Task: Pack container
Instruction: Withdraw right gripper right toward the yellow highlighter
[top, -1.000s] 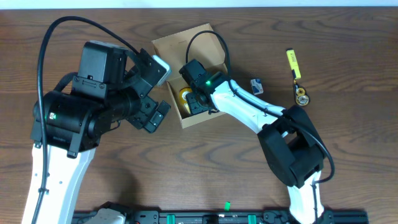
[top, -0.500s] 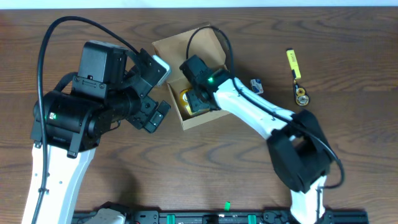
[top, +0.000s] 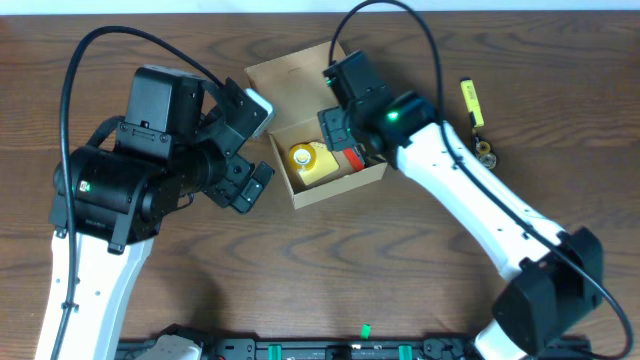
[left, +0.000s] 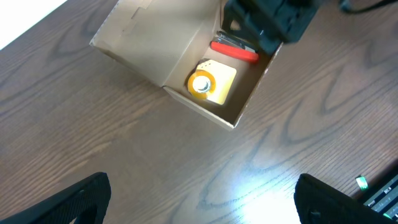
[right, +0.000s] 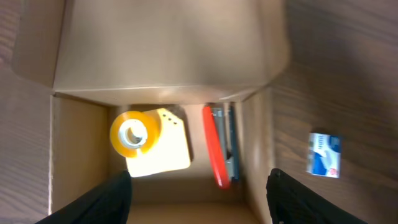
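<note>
Moved: the right claw (top: 338, 132) has lifted out of the small tan cardboard box (top: 335, 186) and drawn toward the far edge of the dark wooden table (top: 330, 270). The left arm and the box lie as before.
Overhead, container: open, with its flap lid thrown back, near the middle of the far edge. Inside, a yellow tape roll (top: 302, 157) rests on a pale yellow square note pad (top: 322, 168), with a flat red stapler-like tool (top: 352, 158) along the right wall.
Overhead, right claw: hovers above the box's far right part, probably clear so it can fetch another item.
Overhead, left claw (top: 250, 188): parked just beside the box's left wall, touching nothing, likely kept out of the way.
Overhead, around: a yellow marker pen (top: 470, 103) and a small round ring-shaped object (top: 487, 153) wait toward the far right corner. The right forearm lies between them and the box.
Left wrist: fingers wide apart with nothing between them. The right claw's dark body overhangs the box's far wall.
Right wrist: fingers wide and empty, looking straight down into the box. A small blue-and-white packet (right: 324, 154) lies on the table near the box's right wall.
</note>
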